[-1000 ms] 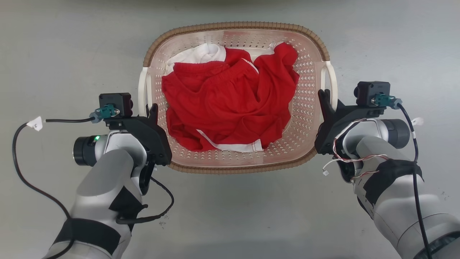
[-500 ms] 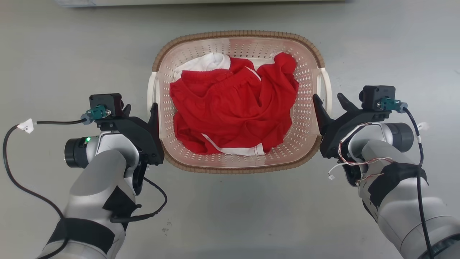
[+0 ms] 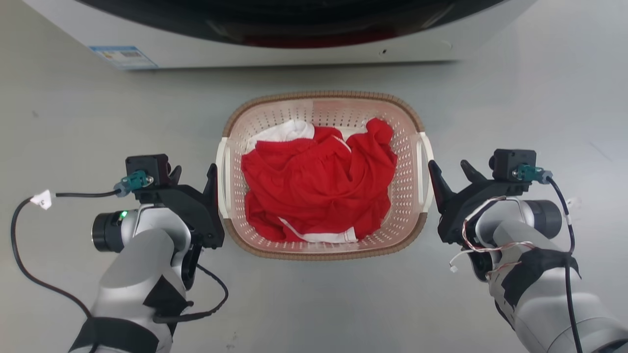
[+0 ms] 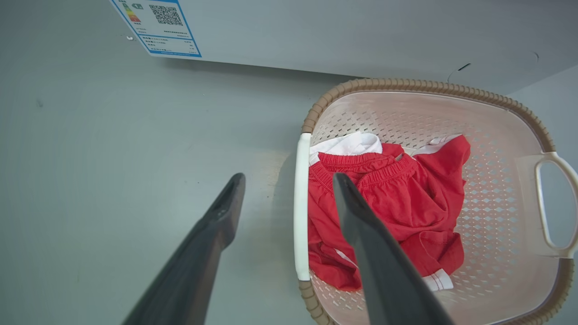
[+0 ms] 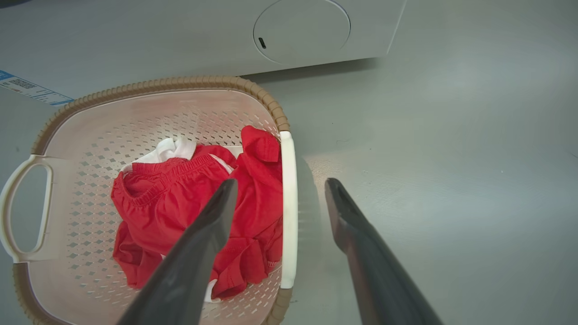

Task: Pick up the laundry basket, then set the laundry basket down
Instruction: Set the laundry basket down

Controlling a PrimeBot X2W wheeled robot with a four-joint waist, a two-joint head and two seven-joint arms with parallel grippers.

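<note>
- Pinkish plastic basket sits on the grey floor, just near of the washer, between our two arms.
- Left gripper and right gripper both have their fingers spread and hold nothing. Each is lined up over one of the white handles, not touching it.
- For a lift, we judge: lower both evenly, close together on the handles, keep the basket level.
- Inside: crumpled red clothes over a white cloth. Likely a soft, light load.
</note>
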